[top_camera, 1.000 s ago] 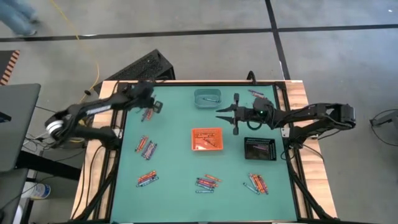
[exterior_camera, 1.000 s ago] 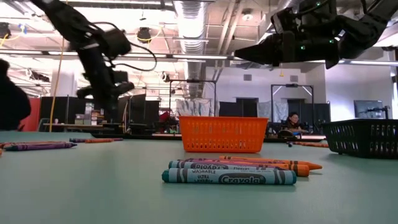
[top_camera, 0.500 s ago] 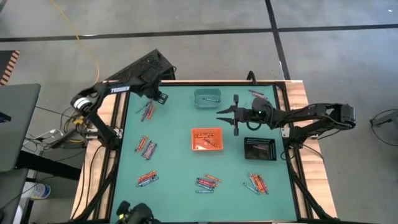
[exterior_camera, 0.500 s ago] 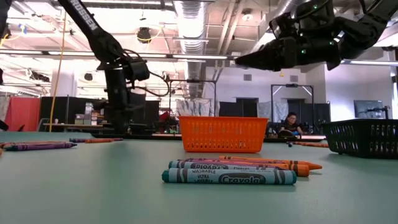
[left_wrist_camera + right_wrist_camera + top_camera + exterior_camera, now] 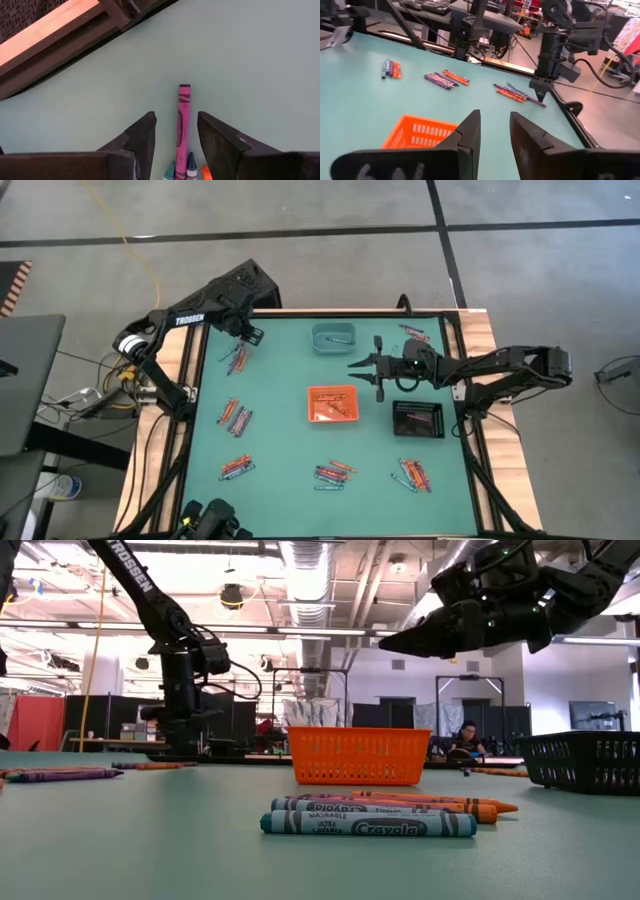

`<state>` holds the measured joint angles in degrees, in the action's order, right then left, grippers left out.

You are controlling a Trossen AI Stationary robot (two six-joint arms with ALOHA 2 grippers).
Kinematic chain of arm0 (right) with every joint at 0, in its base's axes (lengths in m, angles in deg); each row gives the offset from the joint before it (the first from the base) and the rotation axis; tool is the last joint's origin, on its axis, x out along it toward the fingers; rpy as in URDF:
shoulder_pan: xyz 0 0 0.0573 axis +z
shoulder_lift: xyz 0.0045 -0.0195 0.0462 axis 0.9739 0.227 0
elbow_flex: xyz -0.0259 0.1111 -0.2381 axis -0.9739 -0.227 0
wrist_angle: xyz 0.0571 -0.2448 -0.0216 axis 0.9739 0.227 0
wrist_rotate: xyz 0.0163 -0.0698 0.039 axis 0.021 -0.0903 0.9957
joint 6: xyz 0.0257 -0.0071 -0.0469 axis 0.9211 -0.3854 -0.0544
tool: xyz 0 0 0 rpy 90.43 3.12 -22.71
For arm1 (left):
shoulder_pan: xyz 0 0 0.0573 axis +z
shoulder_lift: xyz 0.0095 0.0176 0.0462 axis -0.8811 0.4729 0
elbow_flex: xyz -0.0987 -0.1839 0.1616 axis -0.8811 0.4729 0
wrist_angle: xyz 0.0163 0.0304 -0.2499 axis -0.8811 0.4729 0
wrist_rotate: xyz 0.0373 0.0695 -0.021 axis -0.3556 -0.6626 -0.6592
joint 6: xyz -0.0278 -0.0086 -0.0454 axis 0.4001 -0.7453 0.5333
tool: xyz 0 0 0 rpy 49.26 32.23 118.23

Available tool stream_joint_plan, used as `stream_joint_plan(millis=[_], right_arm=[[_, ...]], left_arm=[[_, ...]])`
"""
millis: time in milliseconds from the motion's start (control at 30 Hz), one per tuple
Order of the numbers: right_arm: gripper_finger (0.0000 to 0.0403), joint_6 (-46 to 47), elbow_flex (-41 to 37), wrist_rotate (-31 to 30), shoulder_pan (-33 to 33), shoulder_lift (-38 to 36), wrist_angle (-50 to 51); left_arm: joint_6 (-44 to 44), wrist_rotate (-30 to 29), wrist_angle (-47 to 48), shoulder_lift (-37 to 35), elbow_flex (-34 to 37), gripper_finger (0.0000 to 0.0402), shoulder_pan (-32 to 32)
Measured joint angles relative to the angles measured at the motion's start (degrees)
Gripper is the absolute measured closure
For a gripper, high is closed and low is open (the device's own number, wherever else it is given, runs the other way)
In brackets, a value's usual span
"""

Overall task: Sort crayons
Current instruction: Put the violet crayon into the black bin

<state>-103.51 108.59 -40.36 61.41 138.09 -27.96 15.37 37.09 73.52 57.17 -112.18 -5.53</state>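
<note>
The left gripper [image 5: 176, 134] stands open, its two dark fingers either side of a pink paper-wrapped crayon [image 5: 183, 116] lying on the green table [image 5: 280, 440]. That crayon heads a small cluster of crayons [image 5: 237, 358] well to the left of the square orange mesh tray [image 5: 332, 403]. The right gripper [image 5: 364, 365] hangs parted and empty just beyond the orange tray's far right corner. More bundles of crayons [image 5: 331, 473] lie nearer than the tray.

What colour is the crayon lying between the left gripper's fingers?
Pink-magenta. The crayon lies on the table between the left gripper fingers; the left wrist view shows it best.
</note>
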Motion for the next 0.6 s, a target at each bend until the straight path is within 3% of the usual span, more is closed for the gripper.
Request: stream_joint_plan(millis=[433,600], right_arm=[[0.0295,-0.1,0.0,0.0,2.3,0.0,0.2],[0.0295,-0.1,0.0,0.0,2.3,0.0,0.0]], left_arm=[[-1.2,2.1,-6.2,-0.1,4.7,0.0266,-0.1],[-1.5,2.6,-5.1,-0.1,4.7,0.031,-0.1]])
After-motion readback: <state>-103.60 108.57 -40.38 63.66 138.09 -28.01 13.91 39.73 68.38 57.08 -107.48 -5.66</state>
